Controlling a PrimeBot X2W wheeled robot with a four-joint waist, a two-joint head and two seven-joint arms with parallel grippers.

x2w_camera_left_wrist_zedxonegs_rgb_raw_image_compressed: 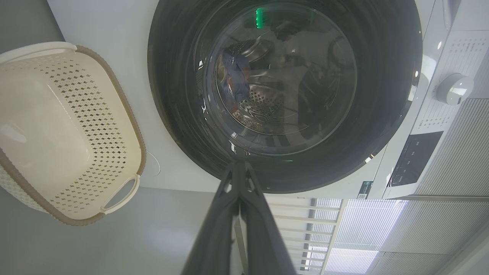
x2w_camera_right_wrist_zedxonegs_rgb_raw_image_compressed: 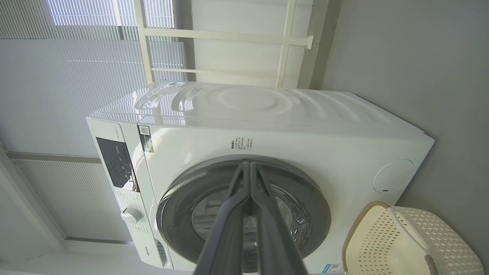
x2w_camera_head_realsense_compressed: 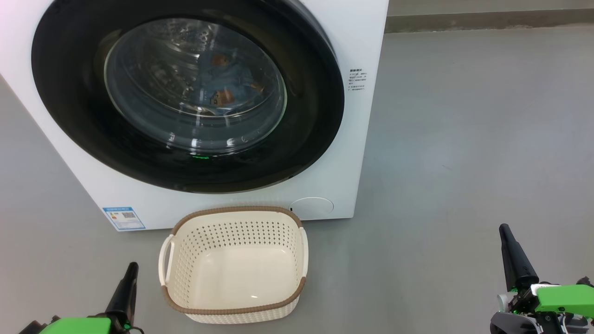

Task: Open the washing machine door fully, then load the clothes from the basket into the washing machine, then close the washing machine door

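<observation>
**Closing stage of the laundry task.** The big white front-loading washing machine (x2w_camera_head_realsense_compressed: pixel 366 51) stands at the far left of the grey floor (x2w_camera_head_realsense_compressed: pixel 464 139), as my head camera sees it. Its large round door (x2w_camera_head_realsense_compressed: pixel 65 102), with a wide glossy black rim and a bulging clear glass centre, lies against the front panel and looks closed. I cannot tell whether the latch has caught. Through the glass, the light blue clothes (x2w_camera_head_realsense_compressed: pixel 227 83) with orange-brown cartoon prints lie inside the steel drum. The small cream perforated plastic basket (x2w_camera_head_realsense_compressed: pixel 232 211), with its brown woven-look rim, sits on the floor just in front of the machine, below the door. There is nothing in it.

**Left end effector** (x2w_camera_head_realsense_compressed: pixel 132 266): at the near edge of the floor, left of the basket. Its two long dark fingers are pressed together and grip nothing.

**Right end effector** (x2w_camera_head_realsense_compressed: pixel 504 228): at the near edge, well to the right of the basket. It is likewise fully closed and carries nothing.

Both are well apart from the door.

I judge the loading done, so the step in hand is to confirm the closure. To do it well, I would:
- bring one closed end effector to the black rim on the side opposite the hinge;
- press squarely and gently on the rim rather than the glass;
- withdraw along the same line, passing the arm above the basket so it is not knocked.
</observation>
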